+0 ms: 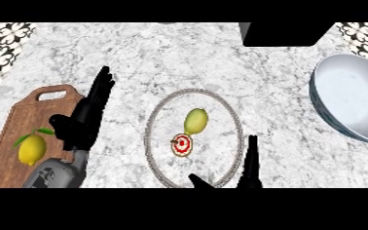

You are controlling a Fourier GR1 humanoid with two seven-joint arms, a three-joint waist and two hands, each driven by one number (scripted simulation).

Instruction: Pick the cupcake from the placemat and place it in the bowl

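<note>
While its fingers (251, 156) stand straight, thumb spread, holding nothing, the right hand (247, 175) hovers bottom centre, seemingly ready to take the cupcake (182, 144), mid-frame on the placemat (215, 151); bowl (345, 97) waits far right; left hand (90, 112) rests open, left.

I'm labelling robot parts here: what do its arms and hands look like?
The left hand is black with slim tapering fingers and a thumb, on a rounded grey forearm with darker markings. Of the right hand only black fingers and a thumb show; its forearm is out of view. No cables show.
</note>
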